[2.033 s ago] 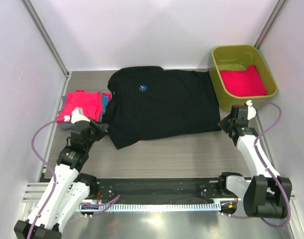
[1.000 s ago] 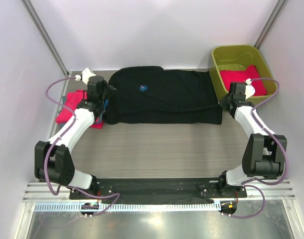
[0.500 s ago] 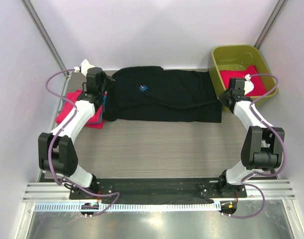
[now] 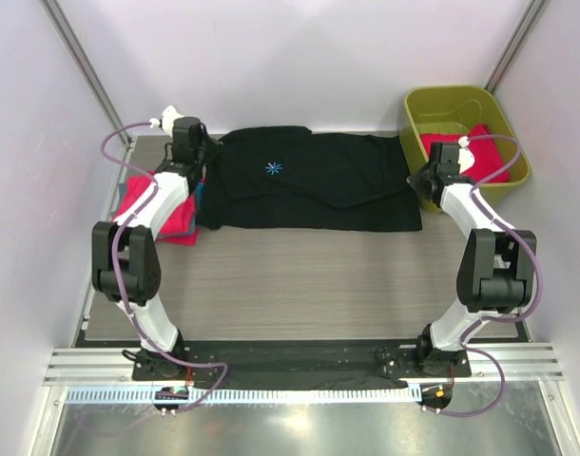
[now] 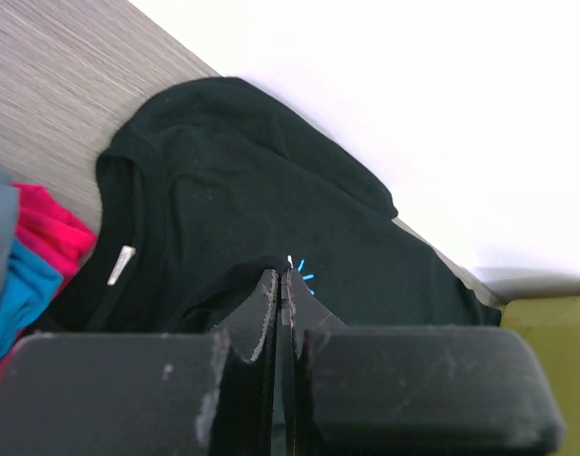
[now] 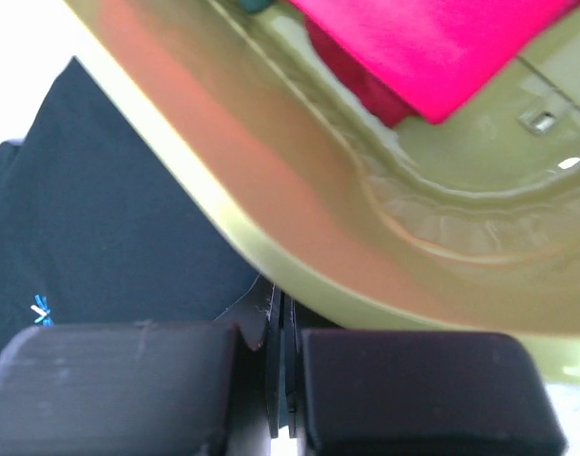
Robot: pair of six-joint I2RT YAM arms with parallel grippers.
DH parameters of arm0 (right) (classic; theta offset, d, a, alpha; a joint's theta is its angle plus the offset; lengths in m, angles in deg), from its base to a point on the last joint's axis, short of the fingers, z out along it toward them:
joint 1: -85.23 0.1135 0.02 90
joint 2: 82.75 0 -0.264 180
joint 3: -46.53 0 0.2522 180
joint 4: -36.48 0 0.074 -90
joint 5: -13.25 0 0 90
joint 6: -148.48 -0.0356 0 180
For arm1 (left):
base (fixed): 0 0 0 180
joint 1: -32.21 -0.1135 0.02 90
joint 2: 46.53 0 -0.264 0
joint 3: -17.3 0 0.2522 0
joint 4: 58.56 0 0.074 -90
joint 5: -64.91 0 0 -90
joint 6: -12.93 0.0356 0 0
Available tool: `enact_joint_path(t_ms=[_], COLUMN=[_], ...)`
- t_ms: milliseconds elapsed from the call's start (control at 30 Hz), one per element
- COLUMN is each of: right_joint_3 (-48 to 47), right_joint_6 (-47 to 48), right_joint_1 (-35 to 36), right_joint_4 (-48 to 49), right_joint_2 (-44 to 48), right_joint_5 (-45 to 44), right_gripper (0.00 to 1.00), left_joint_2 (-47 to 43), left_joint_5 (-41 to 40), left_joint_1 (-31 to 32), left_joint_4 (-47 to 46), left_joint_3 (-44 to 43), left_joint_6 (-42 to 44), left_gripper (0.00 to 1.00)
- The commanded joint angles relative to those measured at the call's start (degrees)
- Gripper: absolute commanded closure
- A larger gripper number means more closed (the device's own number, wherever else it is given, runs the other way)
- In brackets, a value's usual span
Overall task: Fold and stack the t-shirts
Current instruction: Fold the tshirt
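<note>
Black limp cotton, the t-shirt (image 4: 309,185) is lying doubled along the table's (image 4: 299,275) far edge. A rigid olive tub (image 4: 456,90) is holding a pink shirt (image 4: 494,161) at the far-right corner; a folded pile (image 4: 176,233) is sitting by the left edge. The left claw (image 5: 276,275) and right claw (image 6: 276,290) are clamping its cloth, apparently shaping the fold.

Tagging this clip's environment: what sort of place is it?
Probably a lab robot cell: plain white enclosure walls, an aluminium mounting frame at the near edge, and a wood-look table holding a black t-shirt.
</note>
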Motion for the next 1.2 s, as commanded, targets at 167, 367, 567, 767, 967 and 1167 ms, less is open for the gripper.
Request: enact_joint_path(t_ms=[167,367,567,767,967,1167], right_joint_3=[-1.14,-0.96,0.35,3.60,3.61,2.46], right_joint_6=[-1.18,-1.71,-1.80,-3.56,-4.52,-3.65], right_joint_1=[-1.28,-1.28,-1.37,-1.37,-1.37,-1.37], right_joint_4=[6.39,6.92,6.92,6.92,6.84,7.27], right_joint_2=[-2.41,-0.82,0.23,3.39,4.19,3.66], right_joint_5=[-3.12,-6.64,-9.01,-12.87,-14.64,-13.32], right_gripper=[0.99,0.99,0.99,0.99,0.98,0.66], left_joint_2=[7.83,10.21,11.26,11.09,12.32,14.86], left_joint_5=[4.58,4.76,5.63,6.69,6.17,8.09], left_joint_1=[-0.97,-1.15,-1.32,-1.41,-1.32,-1.32], left_joint_4=[-2.41,-2.23,-2.23,-2.58,-2.93,-3.20], left_joint_3=[-7.46,-9.31,-10.72,-10.81,-11.42,-15.45], left_joint_6=[-1.21,-0.60,-0.07,-1.21,-1.65,-1.56], left_gripper=[0.99,1.00,1.00,1.00,0.99,0.37])
